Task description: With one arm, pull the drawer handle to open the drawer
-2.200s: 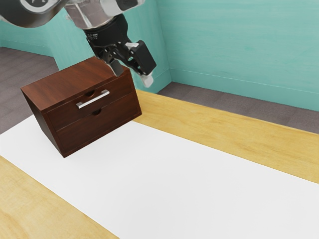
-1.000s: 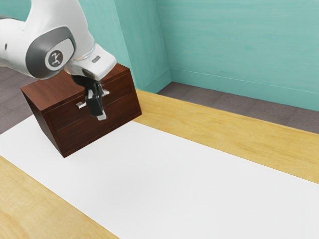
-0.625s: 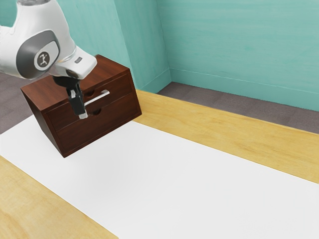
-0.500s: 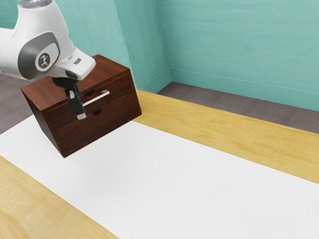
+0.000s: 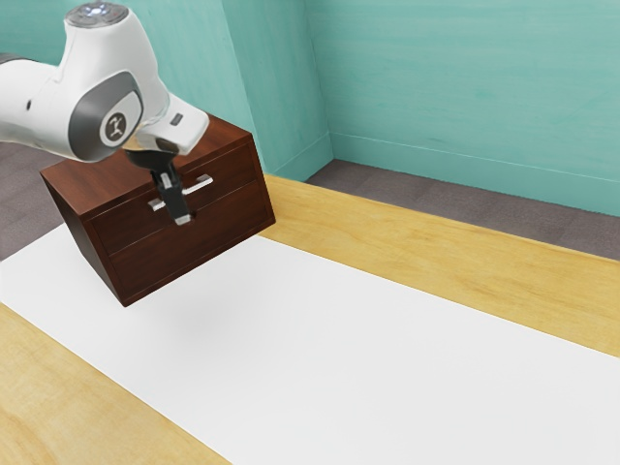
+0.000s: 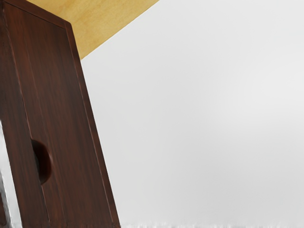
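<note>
A dark wooden cabinet with two drawers stands on the white mat at the exterior view's left. The upper drawer carries a silver bar handle and looks flush with the lower drawer. My gripper hangs downward right in front of the upper drawer, crossing the middle of the handle, seen edge-on. In the wrist view the cabinet front is close, with a rounded notch and a sliver of the silver handle at the edge.
The cabinet sits at the far corner of a white mat on a light wooden table. Teal walls rise behind it. The mat stretches wide toward the exterior view's right.
My hand came down from above the cabinet to its front, went to the handle's left end, then shifted toward the exterior view's right to the handle's middle. The drawer has not visibly moved.
</note>
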